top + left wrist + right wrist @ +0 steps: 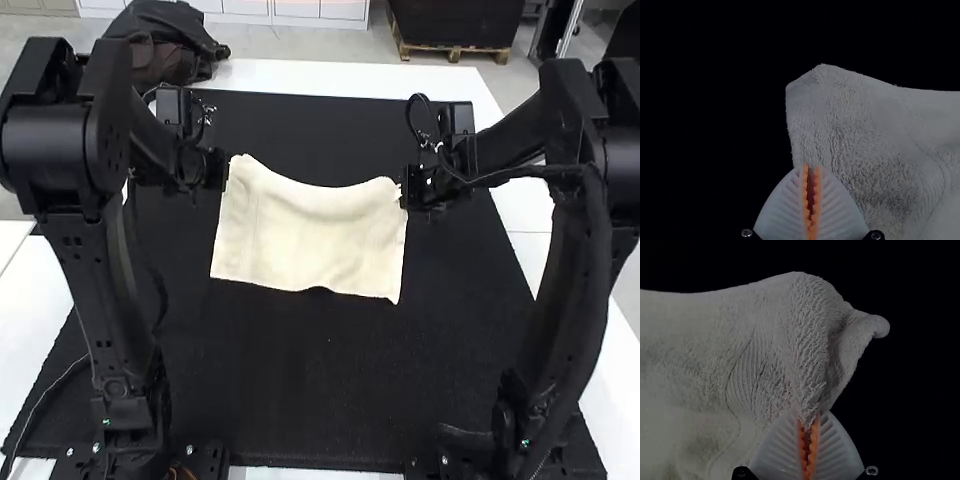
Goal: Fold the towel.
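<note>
Cream towel (310,235): long axis left to right.

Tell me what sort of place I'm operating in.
Probably a robotics lab or test station: a left arm and a right arm stand at a white table topped by a black mat, with a cream towel between them.

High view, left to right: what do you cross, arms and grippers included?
Left arm → left gripper, at the towel's far left corner → cream towel, its far edge dipping in the middle → right gripper, at the far right corner → right arm.
</note>
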